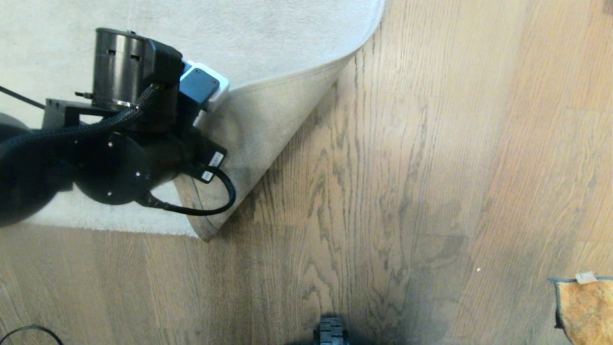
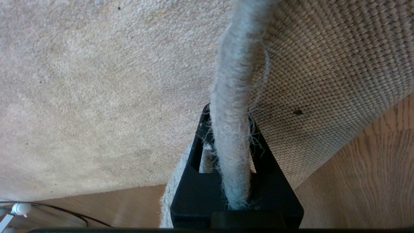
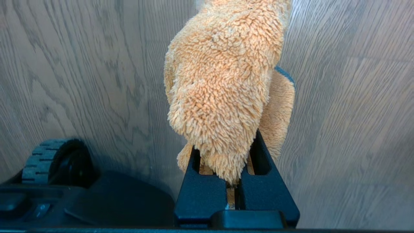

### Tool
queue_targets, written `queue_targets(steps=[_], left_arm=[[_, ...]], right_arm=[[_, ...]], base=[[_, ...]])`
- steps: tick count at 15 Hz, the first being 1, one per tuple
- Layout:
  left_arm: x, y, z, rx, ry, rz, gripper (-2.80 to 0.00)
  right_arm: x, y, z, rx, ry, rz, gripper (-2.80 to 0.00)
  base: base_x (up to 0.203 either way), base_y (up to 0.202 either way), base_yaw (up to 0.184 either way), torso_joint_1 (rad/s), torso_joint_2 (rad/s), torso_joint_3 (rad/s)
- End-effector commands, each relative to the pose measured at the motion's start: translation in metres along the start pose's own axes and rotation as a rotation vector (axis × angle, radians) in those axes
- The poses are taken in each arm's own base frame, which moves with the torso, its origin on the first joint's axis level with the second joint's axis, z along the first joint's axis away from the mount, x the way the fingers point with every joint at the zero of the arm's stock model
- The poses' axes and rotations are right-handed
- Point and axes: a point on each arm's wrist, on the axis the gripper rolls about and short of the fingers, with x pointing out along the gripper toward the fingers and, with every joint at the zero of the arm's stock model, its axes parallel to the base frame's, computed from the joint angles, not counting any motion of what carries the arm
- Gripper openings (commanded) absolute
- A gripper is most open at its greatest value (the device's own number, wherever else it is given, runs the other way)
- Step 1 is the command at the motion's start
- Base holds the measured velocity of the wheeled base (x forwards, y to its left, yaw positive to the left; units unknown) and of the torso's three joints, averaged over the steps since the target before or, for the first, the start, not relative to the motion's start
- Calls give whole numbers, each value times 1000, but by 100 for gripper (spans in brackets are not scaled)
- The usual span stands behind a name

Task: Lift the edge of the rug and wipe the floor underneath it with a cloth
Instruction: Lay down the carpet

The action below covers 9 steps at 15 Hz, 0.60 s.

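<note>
1. I have the rug edge (image 2: 231, 106) lifted: my left gripper (image 2: 230, 142) is clenched on the rug's fuzzy border, and in the head view the corner is folded back over the pile so the beige woven backing (image 1: 268, 134) faces up.
2. That fold has bared a triangle of floor (image 1: 383, 158) beside the rug. I judge the lifting step done.
3. My right gripper (image 3: 235, 168) is clamped on the orange-tan cloth (image 3: 223, 94), which bunches out past the fingers above the planks. So the cloth is in hand too.
4. In the head view only a corner of that cloth (image 1: 586, 306), with its dark edging and white tag, shows at the lower right edge, well apart from the raised corner. The right arm itself is out of that view.
5. What I reckon is left: bring the cloth across to the bared floor next to the fold, wipe it, then lay the rug back down. I can't tell from the planks alone whether any wiping has been done.
6. Pose: the left arm (image 1: 96, 158) reaches in from the left over the rug, its wrist above the fold. The right gripper hangs near the base's wheel (image 3: 55, 161), with the cloth over the floor.
</note>
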Motion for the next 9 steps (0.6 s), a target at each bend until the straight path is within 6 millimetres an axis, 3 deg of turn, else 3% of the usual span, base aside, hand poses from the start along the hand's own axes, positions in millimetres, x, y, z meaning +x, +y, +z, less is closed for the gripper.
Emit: queue_targets(steps=[1,9], left_arm=[[0,-1,0,3,1,1,-280],[-1,-3,1,3,-4,-3,-280]], right_arm=[[-1,0,-1,0,-12,0,-280],[-1,0,-1,0,-12,0,-280]], base=[[0,0,0,0,0,0],[0,0,0,0,0,0]])
